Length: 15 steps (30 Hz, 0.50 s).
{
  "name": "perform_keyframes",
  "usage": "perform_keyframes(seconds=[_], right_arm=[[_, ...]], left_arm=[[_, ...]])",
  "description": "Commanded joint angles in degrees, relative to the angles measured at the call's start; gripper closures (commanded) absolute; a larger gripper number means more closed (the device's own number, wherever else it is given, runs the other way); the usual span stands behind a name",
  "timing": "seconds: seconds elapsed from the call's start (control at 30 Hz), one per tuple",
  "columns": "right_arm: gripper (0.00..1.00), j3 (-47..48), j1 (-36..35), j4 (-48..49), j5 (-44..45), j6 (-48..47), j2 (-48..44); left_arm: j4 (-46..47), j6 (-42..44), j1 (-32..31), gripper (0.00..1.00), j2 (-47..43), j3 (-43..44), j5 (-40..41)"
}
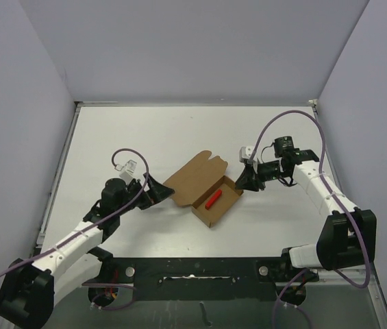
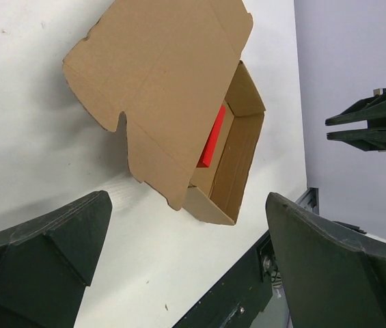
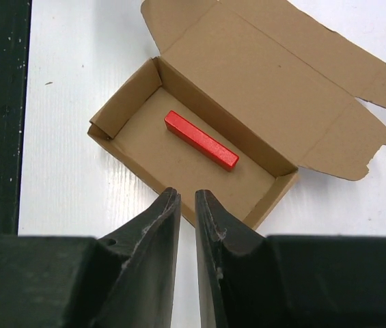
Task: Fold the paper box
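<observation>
We are handling the closing step. The paper box [image 1: 217,205] is standing on the desk [image 1: 131,137] between our two grippers, with its walls already up and a red block [image 3: 201,140] lying inside. Its lid [image 2: 158,75] is lying back, open, on the side of the left gripper [image 1: 157,192].

The left gripper is spread wide and holding nothing. The lid's free edge is just ahead of it, in line with the gap between its fingers but apart from them. The right gripper [image 3: 187,198] is nearly pressed together, with only a thin slit and nothing in it. Its tips are hovering well above the box's edge; they are not touching it.

We are judging that the next move belongs to the left gripper: going under the lid's edge and swinging it over toward the right gripper. Meanwhile the right gripper should be bracing the wall so the light box is not sliding. The lid's flaps then need guiding inside the walls.
</observation>
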<state>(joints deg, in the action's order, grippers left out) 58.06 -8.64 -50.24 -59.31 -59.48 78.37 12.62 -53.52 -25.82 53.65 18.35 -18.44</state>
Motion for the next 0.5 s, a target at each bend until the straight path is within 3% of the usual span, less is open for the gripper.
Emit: perform_keyframes(seconds=[0.0,0.2,0.47], right_arm=[[0.82,1.4,0.4,0.5,-3.2,1.5,-2.4],[0.82,2.3,0.5,0.8,-2.9,3.4,-2.3],[0.81,1.5,1.7,3.1,-2.6,7.2,-3.7]], left_arm=[[3.2,-0.5,0.9,0.02,-4.5,-1.8,0.3],[5.3,-0.3,1.4,0.02,-8.5,-4.1,1.4],[9.2,-0.5,2.1,0.04,-6.6,-4.8,-3.1]])
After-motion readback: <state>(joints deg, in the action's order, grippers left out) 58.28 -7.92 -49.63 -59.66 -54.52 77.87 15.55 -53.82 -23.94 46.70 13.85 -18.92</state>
